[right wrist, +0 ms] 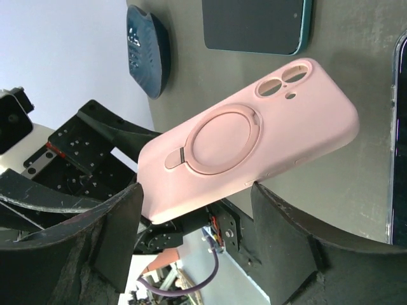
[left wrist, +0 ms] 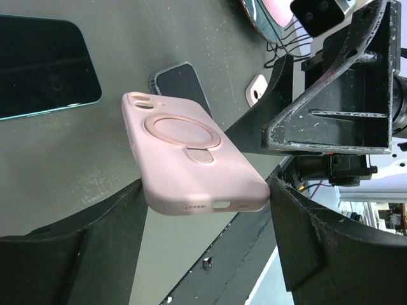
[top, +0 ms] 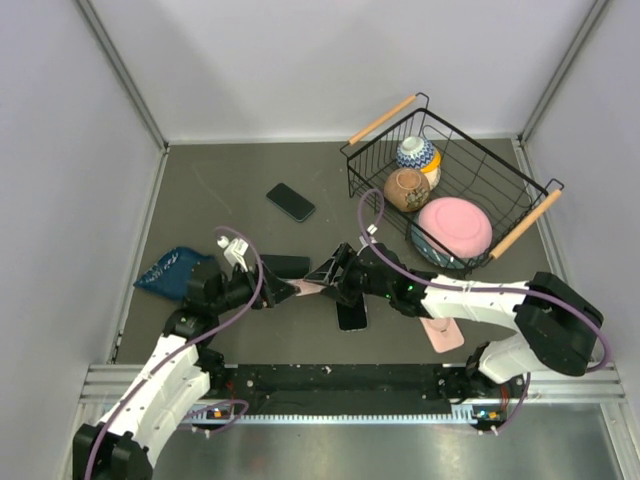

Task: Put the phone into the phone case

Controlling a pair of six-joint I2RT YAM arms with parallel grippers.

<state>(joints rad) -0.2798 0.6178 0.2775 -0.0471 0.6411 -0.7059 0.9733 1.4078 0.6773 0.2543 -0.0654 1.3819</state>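
Only the top view shows both arms meeting at frame centre, with the wire basket at upper right. Only the wrist views show the back of the pink phone case, with its ring stand. In the left wrist view, the left gripper pinches the case's port end at lower centre. In the right wrist view, the case sits between the spread fingers of the right gripper; we cannot tell whether they press. A teal-edged phone lies on the table at top centre.
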